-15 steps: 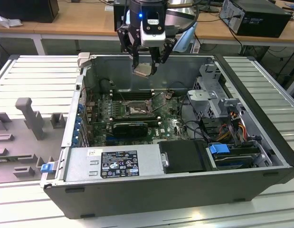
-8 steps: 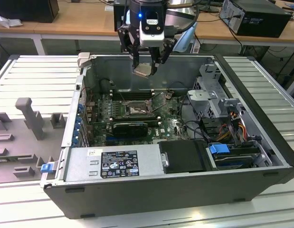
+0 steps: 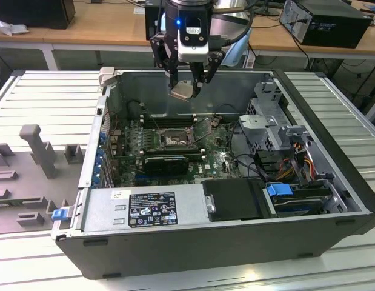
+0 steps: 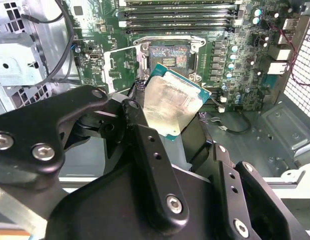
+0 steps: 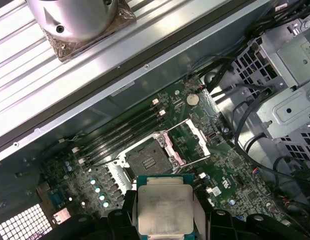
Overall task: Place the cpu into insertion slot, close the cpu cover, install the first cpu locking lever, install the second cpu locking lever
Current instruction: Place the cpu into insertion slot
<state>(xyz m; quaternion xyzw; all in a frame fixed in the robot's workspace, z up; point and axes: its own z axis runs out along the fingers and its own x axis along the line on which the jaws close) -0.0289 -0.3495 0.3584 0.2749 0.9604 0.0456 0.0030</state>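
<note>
Above the open computer case (image 3: 266, 236), I have the gripper (image 3: 187, 88) clamped on the cpu (image 3: 180, 92), with its fingers pinching two opposite edges. The chip hangs well clear of the motherboard (image 3: 214, 162) and sits tilted in the exterior view. The insertion slot (image 5: 147, 161) lies bare and unoccupied below, with the cpu cover (image 5: 187, 142) swung up beside it, so I judge the step in hand to be seating the chip. To do it well: level the cpu before descent; square its edges to the socket's metal rim; match its orientation to the socket, which I cannot confirm from these views. Descend straight, with no sideways drag across the contacts, and apply no downward force, since the chip should settle under its own weight. Watch the clearance between the fingers, the raised cover and the memory slots (image 5: 122, 129) nearby.
</note>
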